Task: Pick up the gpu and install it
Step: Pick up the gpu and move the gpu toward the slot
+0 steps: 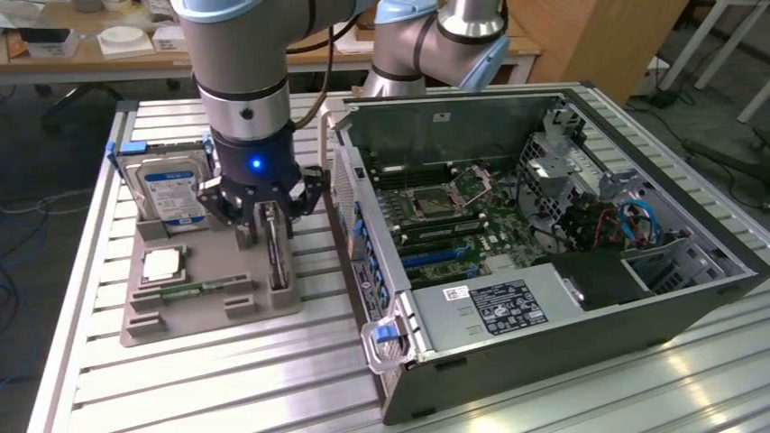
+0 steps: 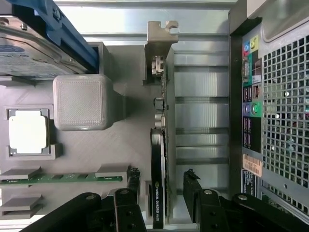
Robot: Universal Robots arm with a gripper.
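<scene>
Gripper (image 1: 267,233) spread wide, fingers either side of the gpu (image 2: 158,159) standing on edge in the grey parts tray (image 1: 205,311) beside the open computer case (image 1: 578,352), a light, stiff, likely fragile card, best pinched across its flat faces, clear of the metal bracket (image 2: 157,43).

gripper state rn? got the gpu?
Gripper: open, one finger on each side of the gpu, which stands on edge in the tray; not closed on it.
</scene>
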